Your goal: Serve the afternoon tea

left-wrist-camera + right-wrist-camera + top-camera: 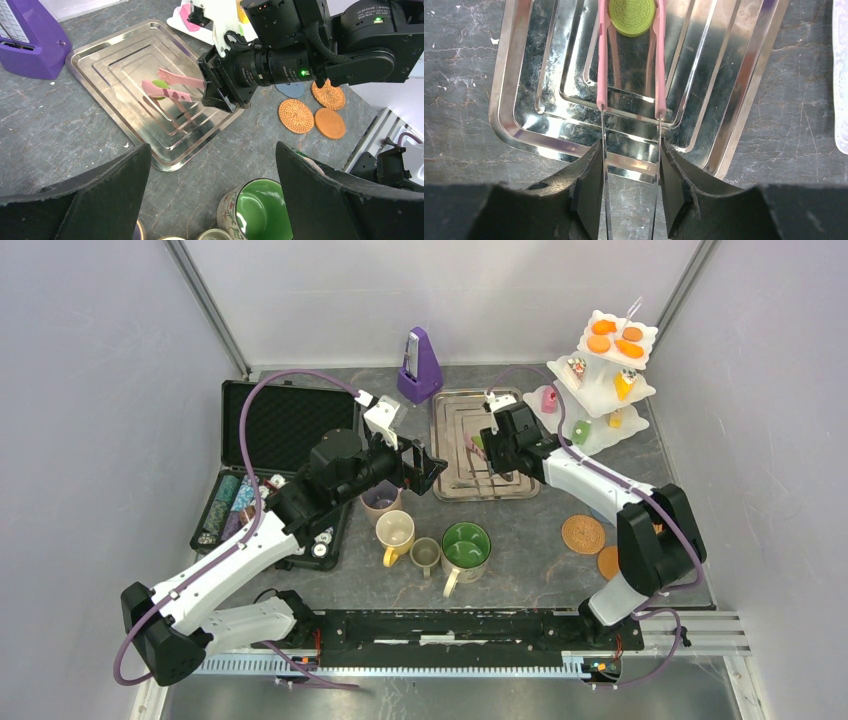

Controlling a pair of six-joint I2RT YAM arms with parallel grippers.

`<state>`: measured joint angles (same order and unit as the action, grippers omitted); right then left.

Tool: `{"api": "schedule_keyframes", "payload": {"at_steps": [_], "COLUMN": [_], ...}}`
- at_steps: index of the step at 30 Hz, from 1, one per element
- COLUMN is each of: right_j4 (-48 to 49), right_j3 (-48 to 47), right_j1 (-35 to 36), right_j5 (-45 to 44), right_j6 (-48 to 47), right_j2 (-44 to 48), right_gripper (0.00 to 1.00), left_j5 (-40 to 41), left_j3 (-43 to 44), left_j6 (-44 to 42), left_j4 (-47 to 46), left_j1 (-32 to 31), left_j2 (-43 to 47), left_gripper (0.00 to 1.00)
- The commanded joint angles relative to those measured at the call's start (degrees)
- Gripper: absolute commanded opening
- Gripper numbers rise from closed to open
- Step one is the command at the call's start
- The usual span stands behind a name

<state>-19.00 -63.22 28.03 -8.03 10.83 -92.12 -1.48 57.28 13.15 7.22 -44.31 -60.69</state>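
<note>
One green pastry (631, 17) flat on steel tray (519, 127), framed between pink tongs (602, 60). Right gripper (631, 162) clamps tong arms, likely for lift onto white stand (600, 388). Left gripper (212, 170) wide, empty.

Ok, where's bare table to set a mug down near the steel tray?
Bare slate lies between the stepped steel tray, the big green mug and the woven cork coaster. Crowded: the other mugs beside it, and the white tiered stand corner.
</note>
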Motion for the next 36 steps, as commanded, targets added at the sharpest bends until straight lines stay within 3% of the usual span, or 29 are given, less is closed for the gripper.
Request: {"api": "schedule_keyframes", "payload": {"at_steps": [1,6,12,17,28,32,36], "right_j4": [-0.29,-3.11,-6.55,-12.04,-23.15,-25.13,-22.49], "right_j3": [-3.98,-4.46,-2.62,-8.35,-30.33,-32.20,-29.14], "right_j1": [0.26,-0.22,-5.02,-10.23,-15.95,-17.09,-19.20], "right_j5": [-1.98,-2.14,-2.86,-2.69,-20.01,-26.16,-25.32], "right_j6": [-0.65,-0.50,0.27,-0.99,-6.34,-6.40,-7.13], "right_j2": [3.03,9.77,24.15,31.74,27.26,25.89,25.65], "right_gripper": [0.31,0.27,0.22,0.21,0.18,0.17,0.17], "left_j5": [0.67,0.84,0.33,-0.87,-0.96,-1.34,-1.90], "left_j3": [1.83,1.79,1.79,1.79,1.79,1.86,2.01], "left_j6": [-3.22,-3.30,-3.05,-2.45,-2.25,-2.12,-1.98], "left_j4": [-1.45,-1.43,-1.58,-1.87,-1.86,-1.95,-1.98], "left_j1": [0.29,0.31,0.30,0.30,0.29,0.28,0.28], "left_j2": [0.29,0.32,0.45,0.33,1.11,1.19,1.08], "left_gripper": [1.00,1.00,1.00,1.00,1.00,1.00,1.00]}}
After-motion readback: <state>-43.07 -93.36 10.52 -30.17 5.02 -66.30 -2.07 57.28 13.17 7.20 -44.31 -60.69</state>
